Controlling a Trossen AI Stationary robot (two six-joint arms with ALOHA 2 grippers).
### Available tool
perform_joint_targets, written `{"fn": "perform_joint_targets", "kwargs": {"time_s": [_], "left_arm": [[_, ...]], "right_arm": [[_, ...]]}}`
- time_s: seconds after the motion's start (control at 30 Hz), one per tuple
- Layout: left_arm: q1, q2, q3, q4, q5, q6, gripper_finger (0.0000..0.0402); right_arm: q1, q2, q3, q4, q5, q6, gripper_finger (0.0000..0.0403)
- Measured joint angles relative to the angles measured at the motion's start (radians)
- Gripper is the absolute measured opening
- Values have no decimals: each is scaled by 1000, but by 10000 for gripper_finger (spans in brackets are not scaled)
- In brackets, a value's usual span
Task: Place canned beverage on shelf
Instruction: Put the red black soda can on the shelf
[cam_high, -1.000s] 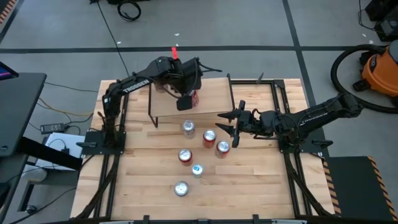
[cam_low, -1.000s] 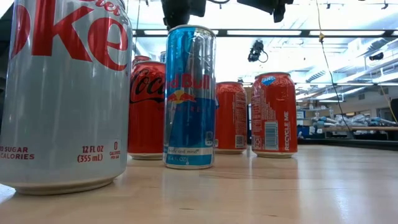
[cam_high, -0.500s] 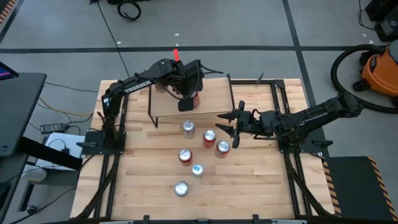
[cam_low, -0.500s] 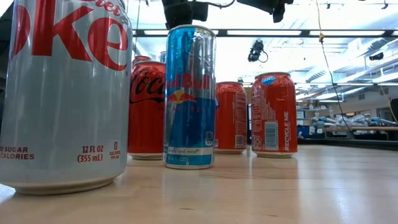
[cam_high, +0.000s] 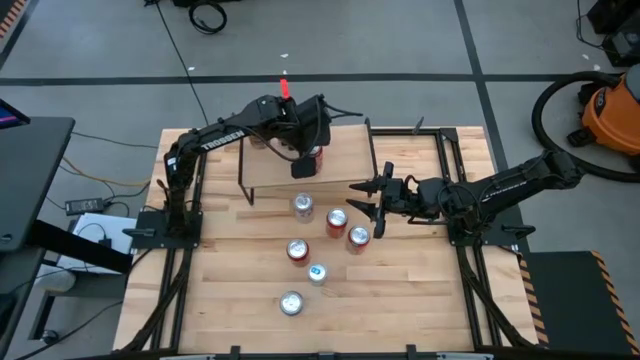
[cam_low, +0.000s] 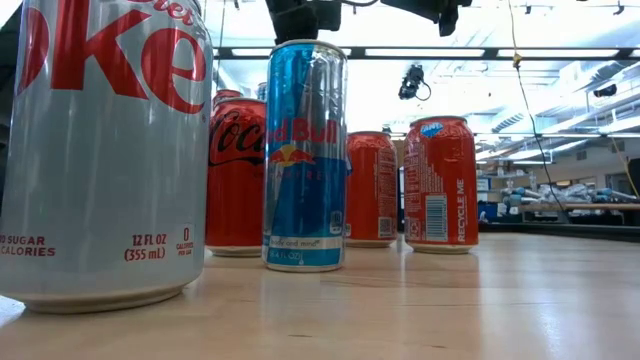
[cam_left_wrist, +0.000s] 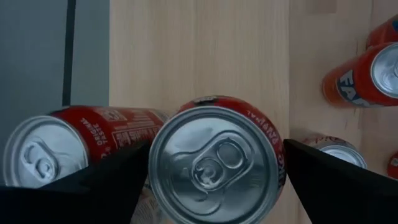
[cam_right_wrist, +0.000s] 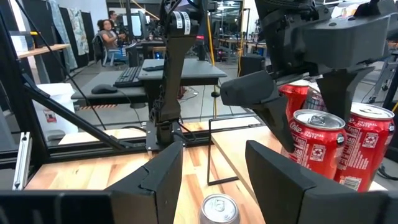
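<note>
My left gripper (cam_high: 302, 166) hangs directly above the red cola can (cam_left_wrist: 214, 163), which stands upright on the shelf (cam_high: 340, 155) near its front edge. Its long axis is vertical, in line with my wrist, so I judge the way out is straight up. The fingers (cam_left_wrist: 106, 183) stand apart on both sides of the can, with a gap showing, so the can looks released. A second red can (cam_left_wrist: 81, 140) stands just beside it on the board. The cans are smooth aluminium cylinders with silver lids; the board is pale matte wood on thin black legs. My right gripper (cam_high: 378, 198) waits half open near the cans on the table (cam_high: 420, 300), holding nothing.
</note>
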Motion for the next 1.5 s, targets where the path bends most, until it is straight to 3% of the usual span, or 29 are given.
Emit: {"fn": "perform_joint_targets", "kwargs": {"time_s": [0.23,0.63,0.93,1.2,1.5], "left_arm": [[-13,-8,18,18,-21,42,373],[-72,-10,174,5,-50,61,373],[-212,-7,180,-188,68,-68,373],[-364,-44,52,-198,63,-146,373],[-504,-113,-276,-74,65,-199,373]], "right_arm": [[0,0,0,-1,0,0,185],[0,0,0,-7,0,0,185],[6,0,0,-14,0,0,185],[15,0,0,-14,0,-3,185],[15,0,0,-21,0,-1,185]]}}
